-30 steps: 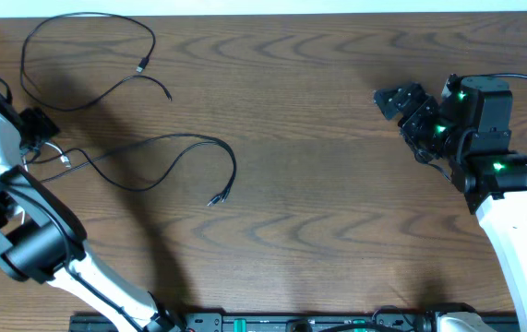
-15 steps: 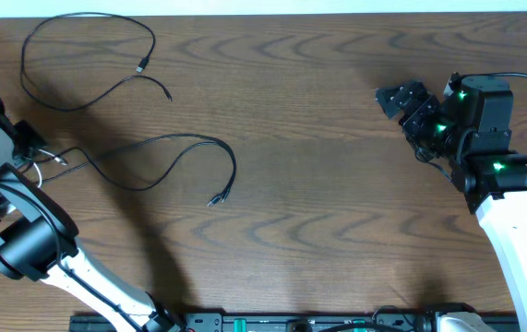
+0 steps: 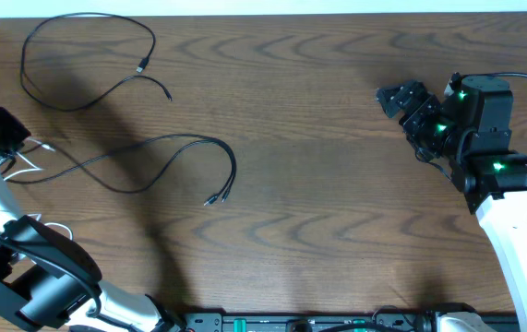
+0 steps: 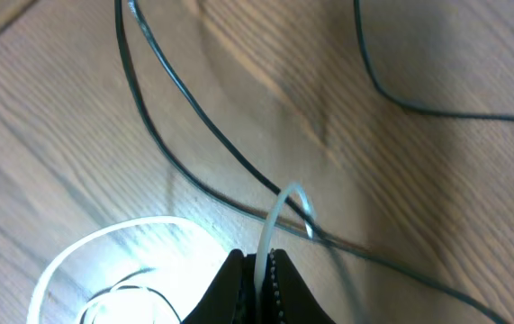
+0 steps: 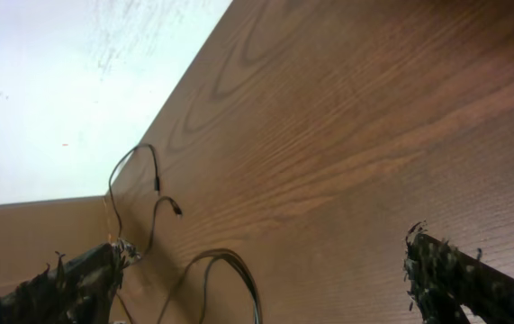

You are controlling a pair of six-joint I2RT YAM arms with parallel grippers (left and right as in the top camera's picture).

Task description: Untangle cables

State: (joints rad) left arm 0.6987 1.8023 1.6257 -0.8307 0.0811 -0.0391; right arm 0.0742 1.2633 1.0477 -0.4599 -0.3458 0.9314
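Left gripper (image 4: 257, 270) is pinched tight on the white cable (image 4: 273, 216). The wrist view shows the thin cord running straight up out of the closed fingertips, over at the far left edge of the table (image 3: 318, 231). Right gripper (image 3: 399, 97) hangs spread wide and empty over the right side, well apart from every cord.

One piece is the long black cable (image 3: 88, 14), looped in the top-left corner with small plug ends (image 3: 141, 66) trailing toward the middle. Biggest is the doubled black run (image 3: 233, 166), which sweeps from near the left gripper out to a bend and back down to its own plugs. The white one is the shortest, and it crosses a black strand just beside the fingers — which lies on top is hard to tell.

Handling-wise these all look feather-light, limp and a bit slick, with no stiffness to push against, so any tug probably drags the neighbours along. The best hold is likely a free stretch clear of the crossing, or right behind a plug, where a pinch has something to catch on.

Surface is smooth wood grain, so cords should slide easily. Room is tight at the left edge — the whole right half sits bare for laying a freed cable out.
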